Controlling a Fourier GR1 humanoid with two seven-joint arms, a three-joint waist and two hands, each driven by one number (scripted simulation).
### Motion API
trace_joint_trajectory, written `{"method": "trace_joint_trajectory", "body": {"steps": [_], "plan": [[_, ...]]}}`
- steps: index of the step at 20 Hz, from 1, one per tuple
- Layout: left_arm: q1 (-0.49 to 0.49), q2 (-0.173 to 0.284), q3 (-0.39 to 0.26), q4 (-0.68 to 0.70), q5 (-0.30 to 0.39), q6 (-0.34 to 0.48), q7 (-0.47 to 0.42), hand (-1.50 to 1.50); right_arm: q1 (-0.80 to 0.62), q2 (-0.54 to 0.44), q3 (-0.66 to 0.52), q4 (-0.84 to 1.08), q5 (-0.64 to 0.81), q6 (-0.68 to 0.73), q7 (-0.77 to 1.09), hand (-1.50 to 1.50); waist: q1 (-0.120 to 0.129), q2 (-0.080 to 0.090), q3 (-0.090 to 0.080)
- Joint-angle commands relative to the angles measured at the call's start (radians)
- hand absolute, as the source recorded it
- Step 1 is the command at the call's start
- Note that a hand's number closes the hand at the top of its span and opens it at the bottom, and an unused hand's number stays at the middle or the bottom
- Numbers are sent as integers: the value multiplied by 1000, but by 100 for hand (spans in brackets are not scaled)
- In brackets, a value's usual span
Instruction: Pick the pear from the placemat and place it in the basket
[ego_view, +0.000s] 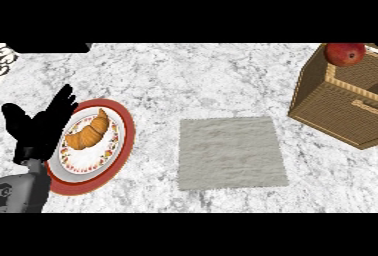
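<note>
Your pear (345, 53) already sits in the basket (347, 110) at the worktop's far right corner, the placemat (231, 152) lies bare, and your left hand (40, 127) rests open-fingered at the left edge, so I judge nothing remains.

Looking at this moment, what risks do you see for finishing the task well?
1. The red fruit sits at the basket top edge, near the rim; it might roll out rather than settle inside.
2. The placemat is bare, so nothing remains there to pick.
3. The left robot hand rests open beside the plate with the croissant; moving it carelessly may bump the plate.
</note>
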Motion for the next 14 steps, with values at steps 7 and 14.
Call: {"method": "trace_joint_trajectory", "body": {"steps": [7, 14], "plan": [[61, -15, -9, -9, -32, 9, -55, 0, 334, -123, -317, -247, -444, 271, -23, -150, -17, -3, 0], [-18, 20, 27, 41, 3, -15, -7, 0, 563, -224, -537, -217, -721, 570, -124, -150, -14, 1, 0]]}}
